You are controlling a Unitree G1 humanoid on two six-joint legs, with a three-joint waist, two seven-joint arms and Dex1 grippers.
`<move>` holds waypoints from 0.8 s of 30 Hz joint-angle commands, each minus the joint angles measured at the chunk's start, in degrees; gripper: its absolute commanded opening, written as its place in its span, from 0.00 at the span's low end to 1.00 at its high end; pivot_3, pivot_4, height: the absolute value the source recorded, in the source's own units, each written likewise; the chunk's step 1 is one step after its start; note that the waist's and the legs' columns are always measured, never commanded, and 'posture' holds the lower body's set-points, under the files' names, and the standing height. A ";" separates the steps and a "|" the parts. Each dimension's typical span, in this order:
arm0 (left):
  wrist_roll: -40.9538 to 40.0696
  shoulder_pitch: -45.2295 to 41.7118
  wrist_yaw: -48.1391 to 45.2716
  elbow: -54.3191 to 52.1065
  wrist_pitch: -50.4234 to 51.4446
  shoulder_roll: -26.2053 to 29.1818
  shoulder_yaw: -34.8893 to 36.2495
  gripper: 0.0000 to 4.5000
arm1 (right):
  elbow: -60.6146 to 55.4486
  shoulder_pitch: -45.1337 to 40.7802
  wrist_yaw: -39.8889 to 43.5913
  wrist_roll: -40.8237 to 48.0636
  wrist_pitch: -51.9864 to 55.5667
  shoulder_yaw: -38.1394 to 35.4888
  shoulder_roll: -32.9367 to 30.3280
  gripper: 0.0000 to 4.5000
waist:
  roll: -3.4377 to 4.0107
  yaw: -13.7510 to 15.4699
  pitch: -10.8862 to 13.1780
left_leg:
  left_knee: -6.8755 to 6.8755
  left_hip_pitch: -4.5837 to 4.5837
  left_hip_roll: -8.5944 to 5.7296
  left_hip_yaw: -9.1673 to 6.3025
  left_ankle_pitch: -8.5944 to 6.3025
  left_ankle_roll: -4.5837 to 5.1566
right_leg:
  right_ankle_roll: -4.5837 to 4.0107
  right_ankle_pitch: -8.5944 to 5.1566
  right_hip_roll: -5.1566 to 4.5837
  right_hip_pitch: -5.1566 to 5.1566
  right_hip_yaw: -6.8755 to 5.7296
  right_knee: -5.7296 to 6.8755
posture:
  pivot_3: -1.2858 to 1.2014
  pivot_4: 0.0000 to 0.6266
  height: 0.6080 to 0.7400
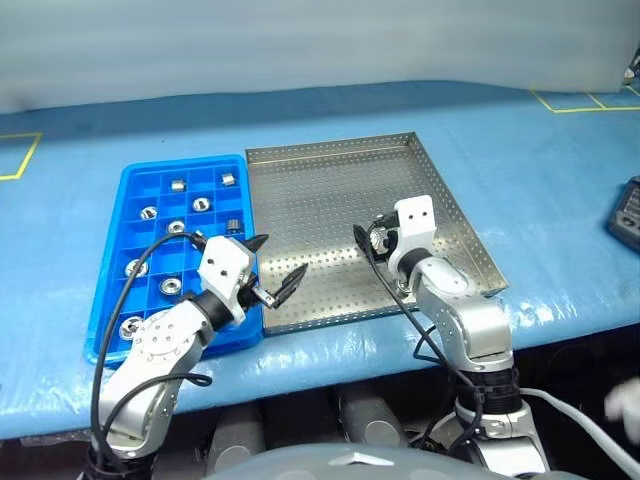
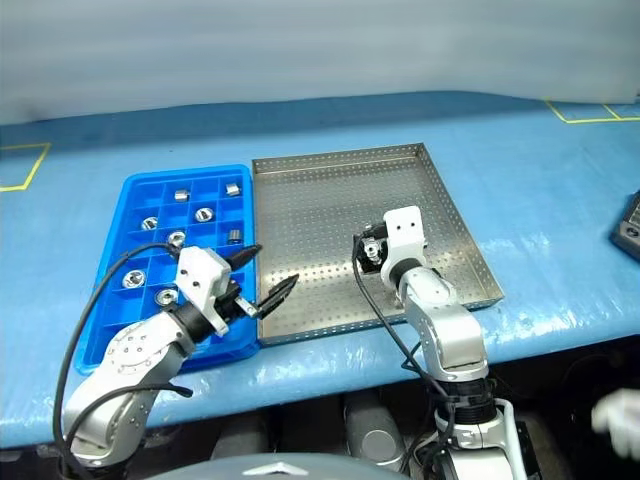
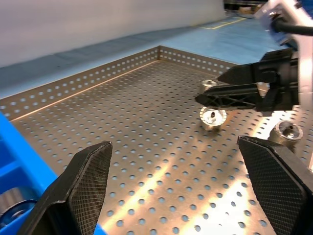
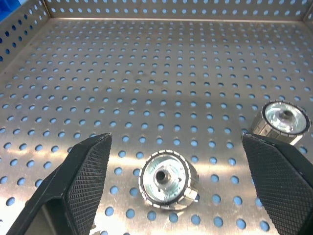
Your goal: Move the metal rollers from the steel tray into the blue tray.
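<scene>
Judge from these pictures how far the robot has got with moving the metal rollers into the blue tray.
Done: about nine metal rollers already sit in compartments of the blue tray. In hand: nothing is gripped; the open right gripper straddles a roller on the steel tray, and the left gripper is open too. Left: at least three rollers remain on the steel tray, including one beside it.

a bright blue gridded plastic tray [image 1: 110, 300], a silver-grey perforated steel tray [image 1: 330, 190], shiny silver metal rollers [image 4: 167, 178] and a light blue table cover [image 1: 540, 160] are seen.
</scene>
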 commanded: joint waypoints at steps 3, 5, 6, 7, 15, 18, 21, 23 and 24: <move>0.00 1.01 -0.69 -2.39 -1.76 0.99 -3.13 0.99 | -1.24 1.07 0.18 0.66 0.67 -0.62 1.06 1.00 | 0.01 -0.30 0.01 | 0.00 0.00 0.00 -0.01 0.00 0.00 | -0.07 -0.04 0.00 0.00 0.00 0.00 | 0.47 0.24 1.00; 0.04 1.12 -0.54 -2.42 -1.55 1.38 -3.65 0.99 | -0.73 0.93 0.29 0.72 0.68 -0.71 1.39 1.00 | 0.01 -0.48 0.01 | 0.00 0.00 0.00 -0.01 0.00 0.00 | -0.22 -0.13 0.00 0.00 0.00 0.00 | 0.47 0.24 1.00; 0.09 1.10 -0.55 -2.43 -1.50 1.63 -3.86 0.99 | -0.37 0.79 0.33 0.58 0.62 -0.63 1.38 1.00 | 0.01 -0.54 0.01 | 0.00 0.00 0.00 -0.01 0.00 0.00 | -0.23 -0.13 0.00 0.00 0.00 0.00 | 0.47 0.24 1.00; 0.14 1.13 -0.48 -2.45 -1.46 1.76 -4.01 0.99 | 0.00 0.66 0.39 0.43 0.54 -0.55 1.35 1.00 | 0.01 -0.60 0.01 | 0.00 0.01 0.00 -0.01 0.00 0.00 | -0.23 -0.14 0.00 0.00 0.00 0.00 | 0.47 0.24 1.00; 0.03 1.99 0.27 -2.79 -1.78 1.87 -4.54 0.99 | 1.68 -0.10 0.98 0.31 0.56 -0.40 1.12 1.00 | 0.02 -0.64 0.01 | -0.02 0.00 0.00 -0.02 0.00 0.00 | -0.23 -0.14 0.00 -0.01 0.00 0.00 | 0.48 0.24 1.00; 0.03 2.25 0.42 -2.93 -1.89 1.83 -4.61 0.99 | 1.87 -0.25 1.16 0.36 0.58 -0.34 1.09 1.00 | 0.02 -0.62 0.01 | -0.02 0.00 0.00 -0.01 0.00 0.00 | -0.23 -0.14 0.00 -0.01 0.00 0.00 | 0.48 0.24 1.00; 0.02 2.40 0.62 -2.96 -2.01 1.80 -4.71 0.99 | 2.19 -0.44 1.43 0.25 0.57 -0.10 1.01 1.00 | 0.02 -0.61 0.02 | -0.02 0.00 0.00 -0.01 0.00 0.00 | -0.24 -0.15 0.00 -0.01 0.00 0.00 | 0.48 0.24 1.00; -0.02 2.52 0.75 -3.03 -2.08 1.83 -4.82 0.99 | 2.25 -0.48 1.61 0.20 0.56 -0.06 1.05 1.00 | 0.02 -0.60 0.02 | -0.02 0.01 0.00 -0.01 0.00 0.00 | -0.24 -0.15 0.00 -0.01 0.00 0.00 | 0.48 0.24 1.00; -0.04 2.53 0.80 -3.02 -2.07 1.85 -4.88 0.99 | 2.30 -0.53 1.69 0.18 0.55 -0.04 1.07 1.00 | 0.02 -0.59 0.01 | -0.02 0.01 0.00 -0.01 0.00 0.00 | -0.24 -0.15 0.00 -0.01 0.00 0.00 | 0.48 0.24 1.00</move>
